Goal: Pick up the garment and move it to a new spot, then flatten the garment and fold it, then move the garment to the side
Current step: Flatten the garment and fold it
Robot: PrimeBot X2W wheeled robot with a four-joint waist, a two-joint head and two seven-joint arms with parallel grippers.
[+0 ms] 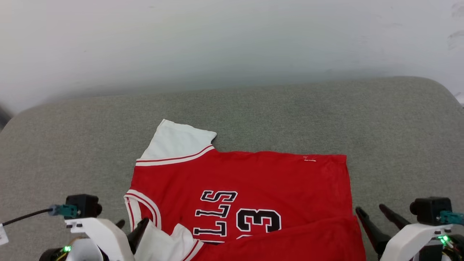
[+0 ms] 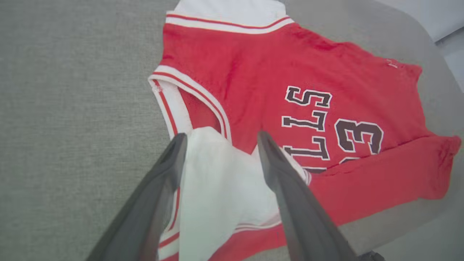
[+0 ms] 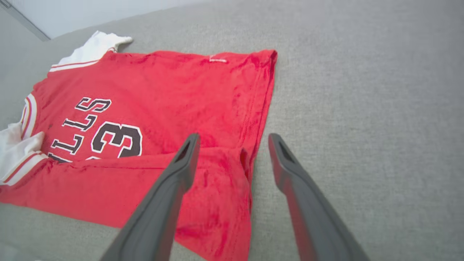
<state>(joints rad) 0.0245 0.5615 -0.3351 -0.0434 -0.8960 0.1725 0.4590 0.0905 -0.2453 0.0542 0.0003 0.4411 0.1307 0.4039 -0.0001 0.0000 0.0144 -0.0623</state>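
The garment [image 1: 253, 177] lies on grey fabric, near edge folded over; left end effector [image 2: 222, 136] and right end effector [image 3: 233, 136] stand open.

A grey counter [image 1: 290, 108], covered in woven fabric, is stretching across the lower part of the head view, its far corners rounding off at left and right. Behind it a pale, plain wall [image 1: 232, 36] is rising, blurring into a faint greenish tint near the counter's far edge. Soft, even light is falling over the fabric. Faint dark scuffs are showing on the wall's upper right.
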